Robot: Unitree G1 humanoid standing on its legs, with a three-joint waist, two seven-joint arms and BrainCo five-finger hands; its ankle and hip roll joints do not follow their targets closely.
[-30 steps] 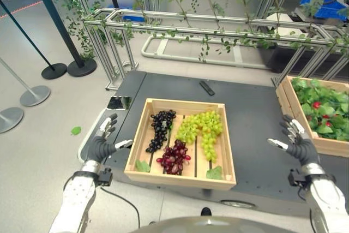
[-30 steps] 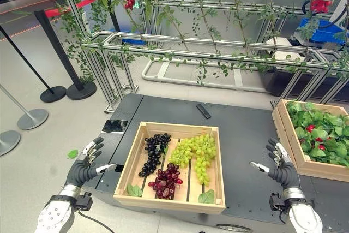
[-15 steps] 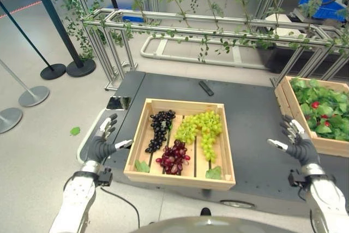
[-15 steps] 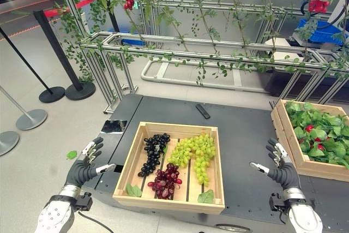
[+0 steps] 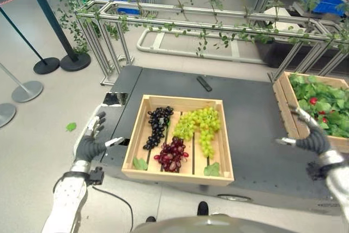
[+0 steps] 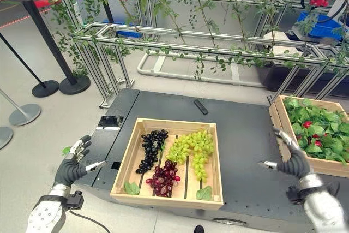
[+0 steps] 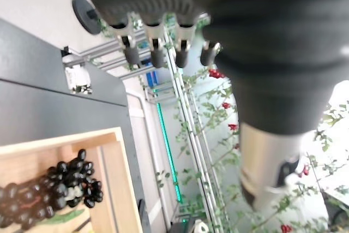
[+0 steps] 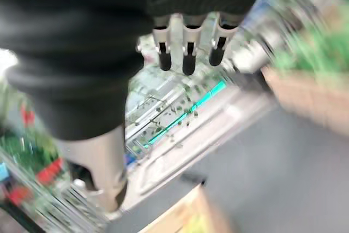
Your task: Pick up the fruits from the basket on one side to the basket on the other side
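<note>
My left hand [image 5: 89, 145] floats off the desk's left edge, fingers spread wide and holding nothing. My right hand [image 6: 294, 162] is over the dark desk [image 6: 245, 135], just beside the far-right crate, also wide open and holding nothing; in its own wrist view things past the fingers are too fuzzy to make out. Between my hands sits the wooden basket [image 5: 136, 143]. In it lie black grapes [image 5: 157, 126], red grapes [image 5: 173, 155] and green grapes [image 5: 200, 126]. The leafy crate [image 5: 286, 107] on the right is cut off at the edge. Farther back lies a small black remote [image 5: 204, 83].
</note>
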